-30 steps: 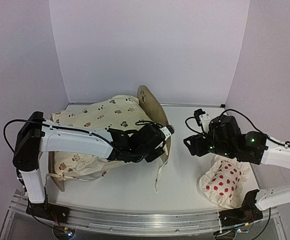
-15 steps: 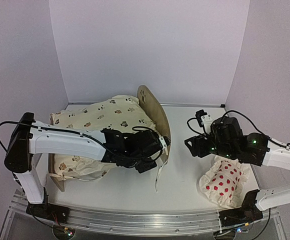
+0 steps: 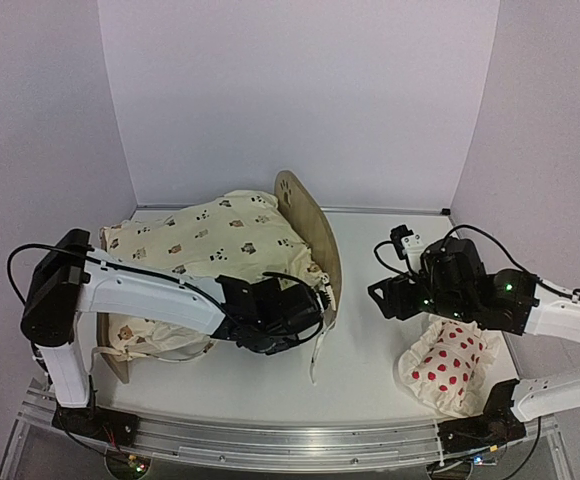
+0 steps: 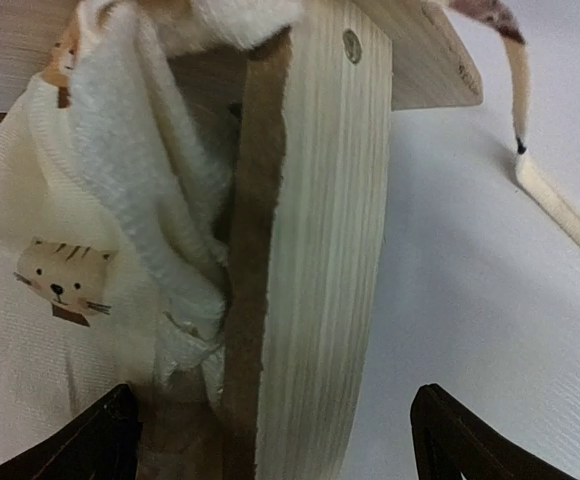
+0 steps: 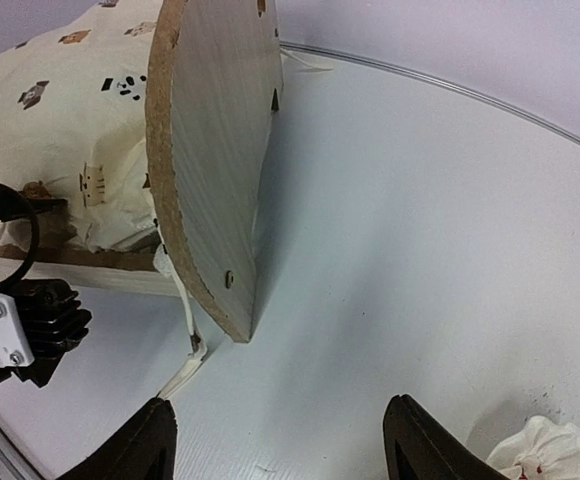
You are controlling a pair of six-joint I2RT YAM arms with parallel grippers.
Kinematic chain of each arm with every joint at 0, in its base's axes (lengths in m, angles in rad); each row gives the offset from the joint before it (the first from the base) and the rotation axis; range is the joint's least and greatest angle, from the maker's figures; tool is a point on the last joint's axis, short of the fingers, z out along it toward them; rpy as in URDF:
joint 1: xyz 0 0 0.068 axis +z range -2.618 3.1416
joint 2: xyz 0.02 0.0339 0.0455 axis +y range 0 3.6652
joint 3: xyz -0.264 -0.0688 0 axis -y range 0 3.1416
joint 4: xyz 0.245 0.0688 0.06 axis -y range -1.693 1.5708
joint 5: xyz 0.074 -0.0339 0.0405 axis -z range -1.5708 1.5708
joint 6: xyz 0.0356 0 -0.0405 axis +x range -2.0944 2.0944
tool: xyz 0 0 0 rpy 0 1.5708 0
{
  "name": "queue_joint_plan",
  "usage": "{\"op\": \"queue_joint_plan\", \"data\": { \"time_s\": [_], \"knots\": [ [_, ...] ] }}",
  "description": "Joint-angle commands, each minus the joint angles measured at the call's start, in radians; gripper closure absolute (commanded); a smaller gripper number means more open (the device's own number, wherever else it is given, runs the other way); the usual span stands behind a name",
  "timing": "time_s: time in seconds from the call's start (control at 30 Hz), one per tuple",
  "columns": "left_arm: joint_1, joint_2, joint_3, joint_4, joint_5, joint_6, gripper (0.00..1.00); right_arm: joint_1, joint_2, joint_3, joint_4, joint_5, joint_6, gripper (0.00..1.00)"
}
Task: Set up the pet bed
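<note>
The pet bed stands left of centre, its rounded plywood end board point(image 3: 315, 235) upright with a paw-print cutout. A cream animal-print cushion point(image 3: 205, 245) lies heaped over the frame. My left gripper point(image 3: 308, 305) is low at the near end of that board and open. In the left wrist view its fingers point(image 4: 105, 440) straddle the board's edge point(image 4: 320, 250) without gripping it, with the cushion point(image 4: 60, 250) to the left. My right gripper point(image 3: 382, 296) hovers open to the right of the bed, facing the board point(image 5: 215, 150) with nothing between its fingers point(image 5: 425, 440).
A white pillow with red dots point(image 3: 448, 365) lies crumpled at the near right, under the right arm. A cream tie strap point(image 3: 315, 355) trails from the cushion onto the white table point(image 3: 370, 370) in front of the board. Purple walls close in the back and sides.
My left gripper has opened wide and drawn back and down toward the table's near edge, away from the end board. The right gripper has barely shifted.
</note>
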Motion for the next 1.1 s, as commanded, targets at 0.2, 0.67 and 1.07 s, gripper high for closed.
{"op": "queue_joint_plan", "data": {
  "time_s": [0.2,0.67,1.07],
  "knots": [
    [-0.011,0.062,-0.075,0.139,-0.205,0.072,0.06,0.005,-0.005,-0.009,0.015,-0.011,0.011,0.27],
    [-0.015,0.099,-0.202,0.415,-0.336,0.299,0.26,0.006,-0.009,-0.023,0.015,-0.023,0.022,0.26],
    [-0.016,0.072,-0.095,0.341,-0.304,0.284,0.61,0.005,-0.016,-0.043,0.015,-0.053,0.046,0.26]
  ]
}}
